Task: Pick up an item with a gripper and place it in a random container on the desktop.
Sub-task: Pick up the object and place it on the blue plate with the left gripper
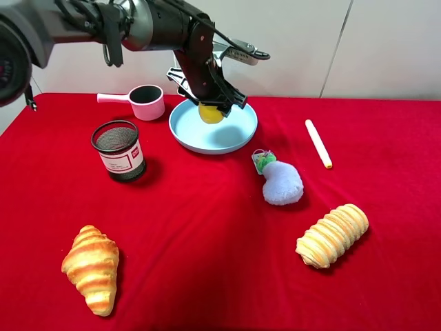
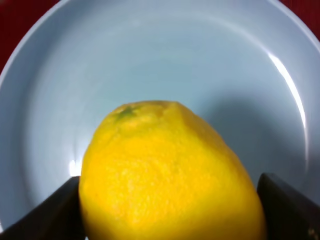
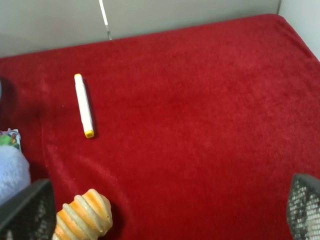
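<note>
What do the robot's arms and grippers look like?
The left arm is black and grey, with black cables looped along it and a silver-grey module at the wrist. The left gripper is a black two-fingered claw. The right gripper shows only dark, mesh-textured fingers.

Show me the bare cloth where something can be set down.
Widest bare patch: centre, between mesh cup, croissant and blue pompom. Another right of the marker. Crowded at the back: pink cup, plate, left tool holding the lemon above it.
</note>
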`<state>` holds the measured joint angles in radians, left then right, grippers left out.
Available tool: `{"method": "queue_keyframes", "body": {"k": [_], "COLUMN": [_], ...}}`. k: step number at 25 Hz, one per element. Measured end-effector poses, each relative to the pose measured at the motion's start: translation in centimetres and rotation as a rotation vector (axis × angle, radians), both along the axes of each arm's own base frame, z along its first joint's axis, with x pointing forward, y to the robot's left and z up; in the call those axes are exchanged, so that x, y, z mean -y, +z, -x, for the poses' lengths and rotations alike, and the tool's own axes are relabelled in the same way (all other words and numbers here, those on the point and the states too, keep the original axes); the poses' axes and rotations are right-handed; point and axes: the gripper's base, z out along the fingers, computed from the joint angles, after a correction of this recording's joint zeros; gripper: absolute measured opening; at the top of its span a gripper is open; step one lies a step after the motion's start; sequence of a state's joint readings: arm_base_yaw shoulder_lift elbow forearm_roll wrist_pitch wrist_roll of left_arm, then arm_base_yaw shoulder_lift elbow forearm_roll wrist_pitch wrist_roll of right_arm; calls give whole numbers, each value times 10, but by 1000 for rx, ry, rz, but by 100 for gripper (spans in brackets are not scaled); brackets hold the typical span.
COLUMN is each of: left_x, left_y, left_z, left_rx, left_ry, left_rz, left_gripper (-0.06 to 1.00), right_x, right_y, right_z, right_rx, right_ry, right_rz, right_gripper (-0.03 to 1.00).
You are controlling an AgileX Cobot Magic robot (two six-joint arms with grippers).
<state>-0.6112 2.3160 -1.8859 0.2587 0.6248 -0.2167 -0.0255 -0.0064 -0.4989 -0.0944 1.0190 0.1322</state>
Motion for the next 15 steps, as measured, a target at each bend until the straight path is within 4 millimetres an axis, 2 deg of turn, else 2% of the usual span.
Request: {"method": "queue_keyframes", "body": {"k": [8,15], "left_x": [5,5], "left_y": [-16,-17], "left_z": [-5,-6], "left_rx": [30,28], "left_ry": [-18,-20], "left_rz": [26,23], "left_gripper": [66,66], "right_x": [0,0], "right_y": [0,0], "right_z": [0,0], "right_rx": [0,0], "right_ry": [0,0], "right_rz": [0,0], "right_gripper": [69,69]}}
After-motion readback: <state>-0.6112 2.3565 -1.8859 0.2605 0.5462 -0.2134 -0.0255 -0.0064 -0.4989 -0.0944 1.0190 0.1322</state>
